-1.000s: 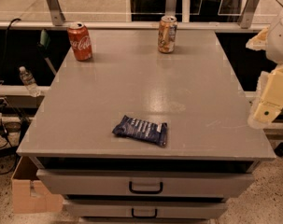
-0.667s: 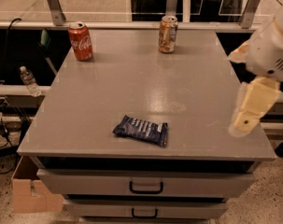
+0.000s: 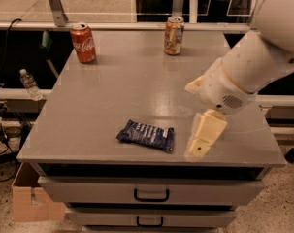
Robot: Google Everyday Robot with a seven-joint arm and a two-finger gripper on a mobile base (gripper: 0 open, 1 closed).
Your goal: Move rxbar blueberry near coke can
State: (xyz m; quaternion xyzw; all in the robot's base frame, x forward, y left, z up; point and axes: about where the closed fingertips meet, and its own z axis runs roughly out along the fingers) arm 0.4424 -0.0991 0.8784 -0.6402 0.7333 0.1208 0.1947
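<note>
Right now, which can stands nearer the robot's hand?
The orange-tan can, back right; the red coke can is back left, farther from the hand hovering front right.

The table point(image 3: 112, 96) has a smooth grey top with a soft sheen (light glares near its middle). The rxbar blueberry point(image 3: 146, 135) wears crinkly, glossy navy film. The coke can point(image 3: 83, 43) is shiny red metal. The gripper point(image 3: 203, 139), matt cream plastic, hangs over the table's front right, near the bar.

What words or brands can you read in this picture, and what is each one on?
"Coca-Cola": white script on the red coke can.
rxbar blueberry: pale lettering, too blurred to read.
Orange-tan can: pale markings, unreadable.
End effector, hovering just right of the bar: no text visible.
</note>
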